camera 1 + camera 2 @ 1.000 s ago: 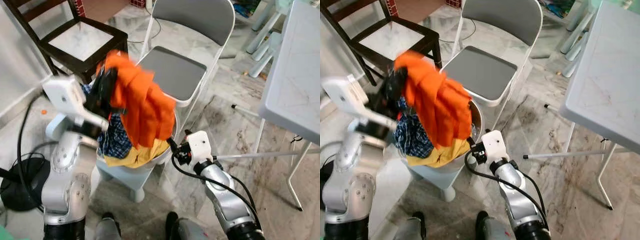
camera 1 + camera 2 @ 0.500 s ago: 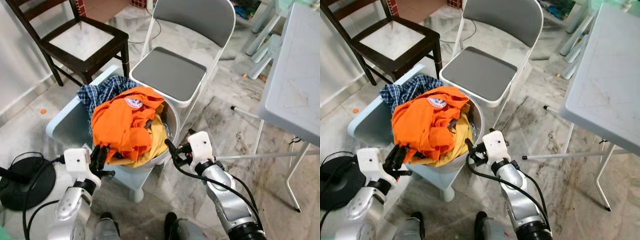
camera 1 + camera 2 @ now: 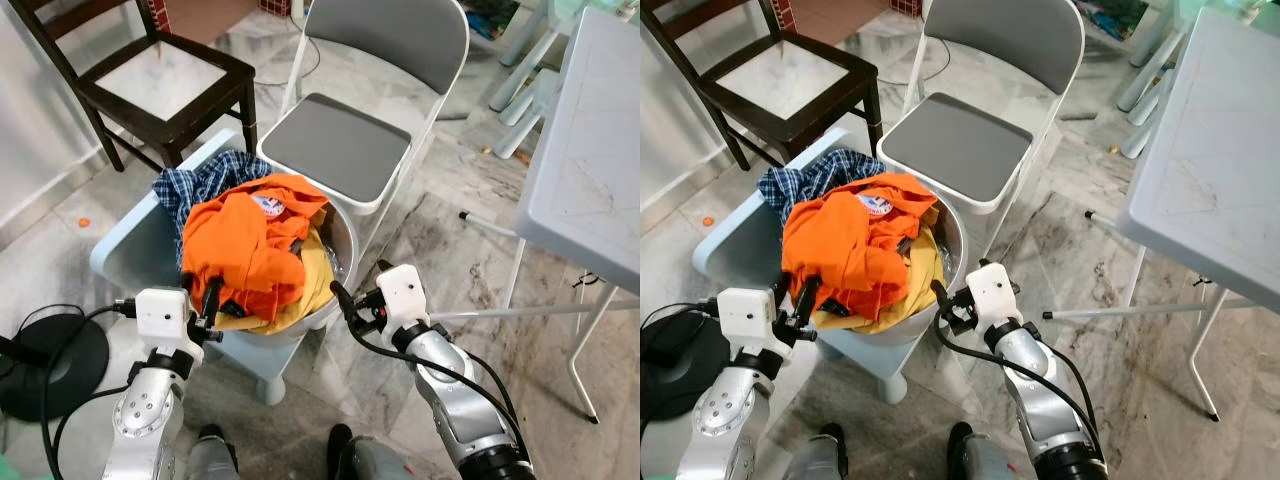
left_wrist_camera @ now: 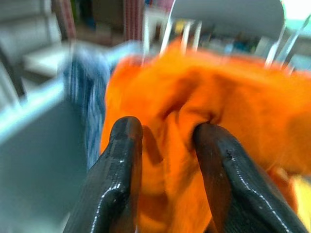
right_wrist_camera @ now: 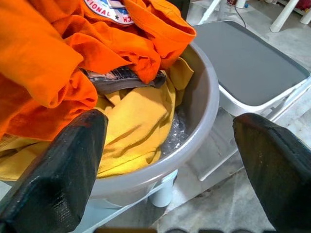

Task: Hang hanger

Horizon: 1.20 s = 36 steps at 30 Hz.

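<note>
An orange garment point(image 3: 245, 240) lies heaped on a grey basin point(image 3: 345, 250), over a yellow cloth point(image 3: 310, 285) and beside a blue checked shirt point(image 3: 195, 190). My left gripper point(image 3: 205, 297) points forward at the garment's lower front edge. In the left wrist view its fingers point(image 4: 121, 160) stand apart with blurred orange cloth point(image 4: 204, 92) filling the gap and the space beyond. My right gripper point(image 3: 345, 300) is open at the basin's front right rim point(image 5: 204, 121), holding nothing, its fingers point(image 5: 63, 165) spread wide.
The basin rests on a pale blue plastic stool point(image 3: 130, 250). Behind it stands a white folding chair with a grey seat point(image 3: 335, 145), and a dark wooden chair point(image 3: 165, 75) further left. A white table point(image 3: 590, 170) is at the right. A black round base point(image 3: 45, 360) with cables lies on the floor at the left.
A second ago my left gripper held the orange garment high; it now lies on the basin. The left arm dropped low, then came up to the garment's edge. The right arm stayed put.
</note>
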Tool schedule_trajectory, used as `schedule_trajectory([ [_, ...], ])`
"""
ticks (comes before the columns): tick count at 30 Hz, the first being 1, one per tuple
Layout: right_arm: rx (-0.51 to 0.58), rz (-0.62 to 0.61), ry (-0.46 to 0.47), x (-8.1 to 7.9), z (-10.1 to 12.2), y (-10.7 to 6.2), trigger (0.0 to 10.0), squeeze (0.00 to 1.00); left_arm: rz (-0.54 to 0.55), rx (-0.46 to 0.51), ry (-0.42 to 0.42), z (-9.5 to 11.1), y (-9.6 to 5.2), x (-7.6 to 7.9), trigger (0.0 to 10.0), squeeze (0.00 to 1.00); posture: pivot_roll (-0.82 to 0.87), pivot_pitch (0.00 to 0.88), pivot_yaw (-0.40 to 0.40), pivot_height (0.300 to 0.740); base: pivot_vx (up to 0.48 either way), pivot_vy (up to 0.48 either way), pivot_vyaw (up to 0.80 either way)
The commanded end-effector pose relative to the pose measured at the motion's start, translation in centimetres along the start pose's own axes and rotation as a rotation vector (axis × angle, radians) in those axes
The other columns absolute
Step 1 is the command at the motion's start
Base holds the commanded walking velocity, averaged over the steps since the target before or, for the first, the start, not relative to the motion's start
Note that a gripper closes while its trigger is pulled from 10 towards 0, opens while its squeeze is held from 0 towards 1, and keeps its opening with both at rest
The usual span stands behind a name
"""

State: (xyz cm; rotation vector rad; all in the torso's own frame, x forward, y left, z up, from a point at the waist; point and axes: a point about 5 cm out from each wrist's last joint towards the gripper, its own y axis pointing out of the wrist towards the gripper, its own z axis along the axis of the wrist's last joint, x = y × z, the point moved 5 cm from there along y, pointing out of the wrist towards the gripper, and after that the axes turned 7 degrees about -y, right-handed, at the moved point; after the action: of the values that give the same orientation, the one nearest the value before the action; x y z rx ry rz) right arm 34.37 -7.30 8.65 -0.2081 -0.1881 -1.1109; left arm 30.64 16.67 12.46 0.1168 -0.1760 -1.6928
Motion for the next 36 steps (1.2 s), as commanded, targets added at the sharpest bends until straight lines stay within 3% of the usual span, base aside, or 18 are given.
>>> schedule_trajectory([
  [1,-0.037,-0.008,0.014,0.1,-1.1,-0.5,10.0,1.0,-0.044,0.06,0.037,1.5,0.1,1.3,10.0,1.0,0.23,0.285,-0.141,0.74,0.0,0.0,0.0],
  [6,-0.042,-0.001,0.011,0.0,-1.2,-0.5,10.0,1.0,-0.09,0.126,0.04,3.4,0.5,2.8,10.0,1.0,0.23,0.288,-0.142,0.74,0.0,0.0,0.0],
  [10,-0.045,-0.001,0.007,0.1,-1.3,-0.5,10.0,1.0,-0.059,0.149,0.029,4.5,1.6,2.6,10.0,1.0,0.23,0.29,-0.143,0.74,0.0,0.0,0.0],
  [13,-0.047,0.0,0.0,0.0,-1.3,-0.5,10.0,1.0,0.024,0.008,-0.009,1.7,3.1,0.7,10.0,1.0,0.22,0.287,-0.145,0.74,0.0,0.0,0.0],
  [14,-0.047,0.0,-0.001,0.0,-1.3,-0.5,10.0,0.88,0.04,-0.02,-0.031,1.0,3.3,0.3,10.0,0.99,0.22,0.287,-0.145,0.74,0.0,0.0,0.0],
  [15,-0.047,0.0,-0.002,0.0,-1.3,-0.5,10.0,0.78,0.055,-0.058,-0.06,0.1,3.5,0.0,10.0,0.89,0.22,0.287,-0.145,0.74,0.0,0.0,0.0],
  [16,-0.047,0.0,-0.002,0.0,-1.3,-0.5,10.0,0.78,0.057,-0.065,-0.066,-0.1,3.6,-0.1,10.0,0.89,0.22,0.287,-0.145,0.74,0.0,0.0,0.0],
  [17,-0.048,-0.001,-0.003,0.1,-1.3,-0.5,10.0,0.64,0.079,-0.128,-0.051,-1.5,3.8,-0.7,10.0,0.0,0.21,0.285,-0.146,0.74,0.0,0.0,0.0],
  [19,-0.048,-0.003,-0.005,0.1,-1.2,-0.6,10.0,0.63,0.098,-0.164,-0.056,-2.3,4.0,-1.2,10.0,0.0,0.2,0.285,-0.145,0.74,0.0,0.0,0.0],
  [20,-0.05,-0.006,-0.007,0.2,-1.3,-0.7,10.0,0.61,0.096,-0.244,-0.067,-4.0,4.2,-1.4,10.0,0.0,0.2,0.286,-0.146,0.74,0.0,0.0,0.0],
  [23,-0.053,-0.008,-0.009,0.2,-1.4,-0.7,10.0,0.59,0.083,-0.3,-0.113,-5.4,4.8,-1.1,10.0,0.0,0.19,0.287,-0.147,0.74,0.0,0.0,0.0],
  [24,-0.054,-0.008,-0.01,0.1,-1.4,-0.8,10.0,0.56,0.043,-0.313,-0.123,-5.8,5.1,-0.2,0.0,0.0,0.19,0.286,-0.146,0.74,0.0,0.0,0.0],
  [26,-0.053,-0.007,-0.01,0.1,-1.3,-0.8,10.0,0.56,0.036,-0.3,-0.131,-5.7,5.3,0.1,0.0,0.0,0.19,0.286,-0.147,0.74,0.0,0.0,0.0],
  [30,-0.055,-0.009,-0.013,0.1,-1.3,-0.8,10.0,0.5,-0.048,-0.319,-0.144,-6.0,5.5,2.0,0.0,0.0,0.18,0.287,-0.146,0.74,0.0,0.0,0.0],
  [32,-0.056,-0.011,-0.016,0.2,-1.4,-0.9,10.0,0.45,-0.185,-0.35,-0.142,-6.6,4.9,5.0,0.0,0.0,0.18,0.286,-0.144,0.74,0.0,0.0,0.0],
  [33,-0.056,-0.011,-0.016,0.2,-1.4,-0.9,10.0,0.45,-0.185,-0.35,-0.142,-6.6,4.9,5.0,0.0,0.0,0.18,0.286,-0.144,0.74,0.0,0.0,0.0],
  [34,-0.057,-0.012,-0.016,0.2,-1.4,-0.9,10.0,0.39,-0.263,-0.373,-0.119,-7.1,4.2,6.6,0.0,0.0,0.18,0.285,-0.144,0.74,0.0,0.0,0.0],
  [36,-0.057,-0.013,-0.017,0.2,-1.4,-1.0,10.0,0.37,-0.314,-0.391,-0.106,-7.6,3.6,7.5,0.0,0.0,0.18,0.285,-0.143,0.74,0.0,0.0,0.0],
])
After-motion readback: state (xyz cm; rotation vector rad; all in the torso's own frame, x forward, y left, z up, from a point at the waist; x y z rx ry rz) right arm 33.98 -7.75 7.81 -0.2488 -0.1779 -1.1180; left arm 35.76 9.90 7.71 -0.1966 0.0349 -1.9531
